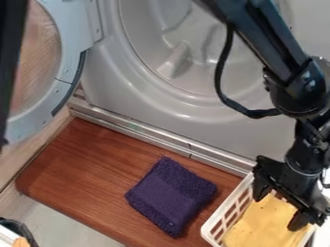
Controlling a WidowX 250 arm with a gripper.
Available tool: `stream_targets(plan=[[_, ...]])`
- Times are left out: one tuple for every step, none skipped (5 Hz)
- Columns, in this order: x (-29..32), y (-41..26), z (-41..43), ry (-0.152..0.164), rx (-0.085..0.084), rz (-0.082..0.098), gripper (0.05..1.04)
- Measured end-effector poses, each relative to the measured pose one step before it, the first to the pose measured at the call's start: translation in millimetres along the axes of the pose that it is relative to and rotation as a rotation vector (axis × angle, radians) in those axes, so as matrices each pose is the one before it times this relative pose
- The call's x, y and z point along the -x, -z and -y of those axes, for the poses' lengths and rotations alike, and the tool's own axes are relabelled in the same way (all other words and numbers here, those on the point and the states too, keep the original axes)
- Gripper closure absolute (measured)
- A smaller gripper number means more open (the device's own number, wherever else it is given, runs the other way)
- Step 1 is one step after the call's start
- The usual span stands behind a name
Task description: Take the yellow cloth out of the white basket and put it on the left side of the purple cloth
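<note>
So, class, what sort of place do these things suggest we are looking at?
Probably a laundry area: a round door stands open beside a washer- or dryer-like drum, and a white basket holds a yellow cloth.

No readable text or numbers can be made out.

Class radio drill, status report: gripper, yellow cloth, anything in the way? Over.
Gripper open, down at yellow cloth. Cloth inside white basket, not yet out. Basket wall stands between it and purple cloth.
</note>
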State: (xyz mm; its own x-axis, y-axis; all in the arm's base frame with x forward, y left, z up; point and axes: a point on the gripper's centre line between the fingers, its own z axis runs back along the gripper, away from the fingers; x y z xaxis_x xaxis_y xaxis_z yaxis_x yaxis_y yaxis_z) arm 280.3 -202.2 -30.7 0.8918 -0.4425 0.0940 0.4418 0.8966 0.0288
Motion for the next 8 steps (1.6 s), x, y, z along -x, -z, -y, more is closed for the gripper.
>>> stream_targets(plan=[[-0.42,9.63,0.44,0.0089,-0.0112,-0.0398,0.083],[1.62,9.38,-0.75,0.0069,-0.0151,-0.0516,0.083],[0.07,6.9,-2.89,0.0009,-0.005,-0.0292,0.083],[0.68,2.25,-5.53,-0.0161,0.0087,-0.006,0.13],[4.21,3.81,-3.62,-0.0149,0.0049,0.0048,0.419],[1.95,-0.36,-1.49,-0.0033,0.0023,0.0167,0.726],[0.47,-1.67,-2.6,0.0035,-0.0136,0.011,0.938],[-3.62,-9.31,2.68,0.0164,-0.0054,0.048,1.025]])
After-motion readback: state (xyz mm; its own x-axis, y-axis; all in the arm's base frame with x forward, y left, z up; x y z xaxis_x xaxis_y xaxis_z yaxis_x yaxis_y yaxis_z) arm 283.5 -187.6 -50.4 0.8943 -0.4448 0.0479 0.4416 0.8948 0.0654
